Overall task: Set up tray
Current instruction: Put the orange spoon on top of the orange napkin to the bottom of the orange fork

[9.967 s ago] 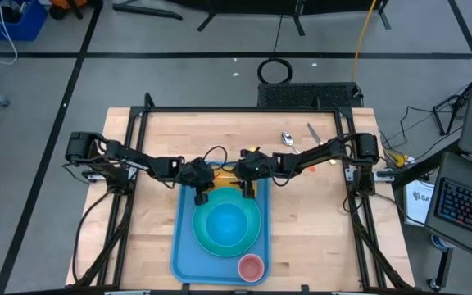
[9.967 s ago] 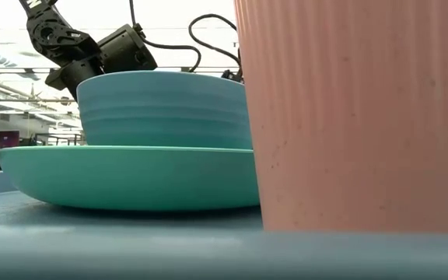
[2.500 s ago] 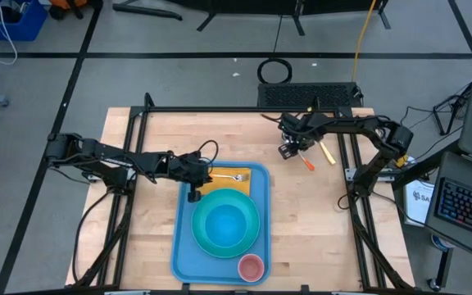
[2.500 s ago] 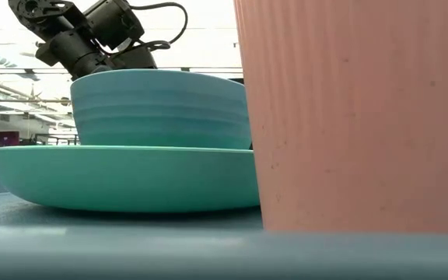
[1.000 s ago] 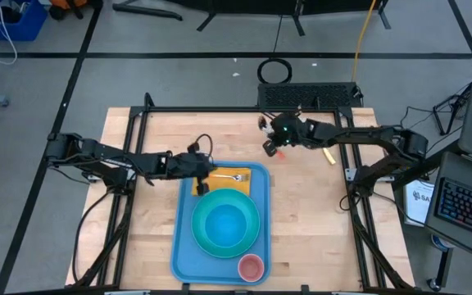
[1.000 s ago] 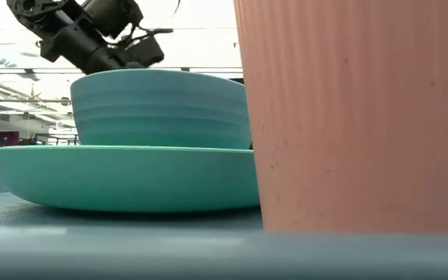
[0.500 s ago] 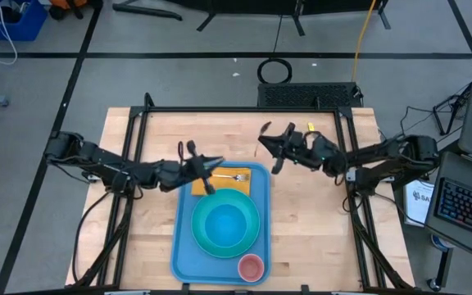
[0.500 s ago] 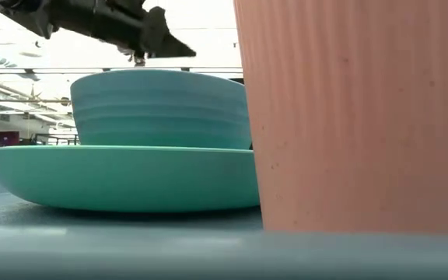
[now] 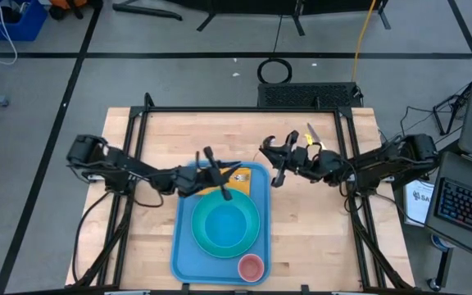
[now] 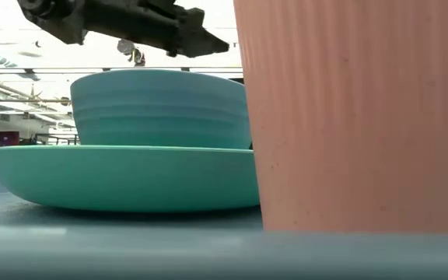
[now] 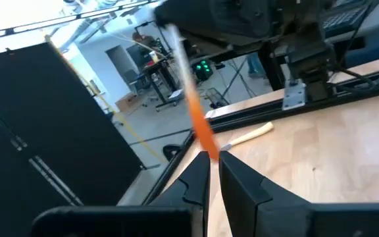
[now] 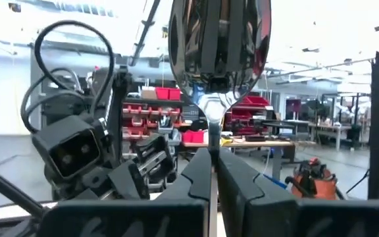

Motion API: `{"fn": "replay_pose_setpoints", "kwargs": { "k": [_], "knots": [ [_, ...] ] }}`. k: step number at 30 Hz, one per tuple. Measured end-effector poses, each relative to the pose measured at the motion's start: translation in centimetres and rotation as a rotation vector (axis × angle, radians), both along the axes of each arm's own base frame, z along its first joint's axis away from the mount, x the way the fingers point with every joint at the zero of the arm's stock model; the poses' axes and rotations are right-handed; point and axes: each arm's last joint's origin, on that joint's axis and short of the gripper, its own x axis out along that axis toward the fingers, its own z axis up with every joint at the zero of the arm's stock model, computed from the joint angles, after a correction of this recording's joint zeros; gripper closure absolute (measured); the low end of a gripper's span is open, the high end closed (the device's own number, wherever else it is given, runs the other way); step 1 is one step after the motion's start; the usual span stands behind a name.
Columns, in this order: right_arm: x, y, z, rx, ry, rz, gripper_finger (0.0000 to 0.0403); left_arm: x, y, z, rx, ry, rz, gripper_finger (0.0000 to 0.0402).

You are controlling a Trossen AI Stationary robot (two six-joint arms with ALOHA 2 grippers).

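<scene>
Light-blue plastic tray (image 9: 183, 254) sits at the near middle of the wooden table (image 9: 310, 238), and it's carrying one turquoise plate (image 9: 206, 242), one blue bowl (image 9: 224, 223) stacked on that, one pink cup (image 9: 251, 266) at the near right corner, plus an orange napkin (image 9: 238, 179) at the far end. Two arms are up. Left gripper (image 11: 209, 155) hangs over the tray's far end, fingers nearly shut and empty. Right gripper (image 12: 210, 153) hovers just right of the tray's far corner, clamped on a shiny spoon (image 12: 220, 39). One more pale-handled utensil (image 11: 247, 134) lies on the table farther back. Workshop room behind, with red bins (image 12: 151, 104) on shelves.
</scene>
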Motion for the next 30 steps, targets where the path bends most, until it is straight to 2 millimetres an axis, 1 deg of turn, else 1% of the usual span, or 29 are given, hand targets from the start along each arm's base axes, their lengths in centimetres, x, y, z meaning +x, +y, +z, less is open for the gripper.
{"fn": "replay_pose_setpoints", "kwargs": {
  "k": [4, 7, 9, 13, 16, 20, 23, 26, 30],
  "knots": [
    [-0.1, 0.2, 0.0, -0.013, 0.013, -0.059, 0.0403, 1.9, 0.2, -0.5, -0.022, 0.002, 0.007, 0.0364],
    [-0.1, 0.4, 0.1, -0.028, 0.015, -0.079, 0.0403, 2.7, 0.6, -0.7, -0.045, -0.002, 0.064, 0.0364],
    [-0.1, 0.5, 0.1, -0.040, 0.015, -0.083, 0.0403, 3.0, 0.7, -0.6, -0.075, -0.018, 0.118, 0.0364],
    [-0.1, 0.5, 0.1, -0.045, 0.018, -0.087, 0.0403, 3.2, 1.0, -0.2, -0.095, -0.043, 0.126, 0.0356],
    [-0.1, 0.5, 0.1, -0.047, 0.019, -0.090, 0.0403, 3.2, 1.1, -0.3, -0.098, -0.036, 0.120, 0.0327],
    [-0.1, 0.5, 0.1, -0.048, 0.019, -0.091, 0.0403, 3.2, 1.1, -0.3, -0.162, -0.065, 0.091, 0.0271],
    [-0.1, 0.5, 0.1, -0.048, 0.019, -0.090, 0.0403, 3.3, 1.2, -0.2, -0.186, -0.090, 0.078, 0.0236],
    [-0.1, 0.5, 0.1, -0.044, 0.017, -0.087, 0.0403, 3.3, 1.5, -0.3, -0.192, -0.078, 0.058, 0.0214],
    [-0.1, 0.5, 0.1, -0.042, 0.014, -0.086, 0.0403, 3.4, 1.9, -0.4, -0.237, -0.092, 0.023, 0.0203]
  ]
}}
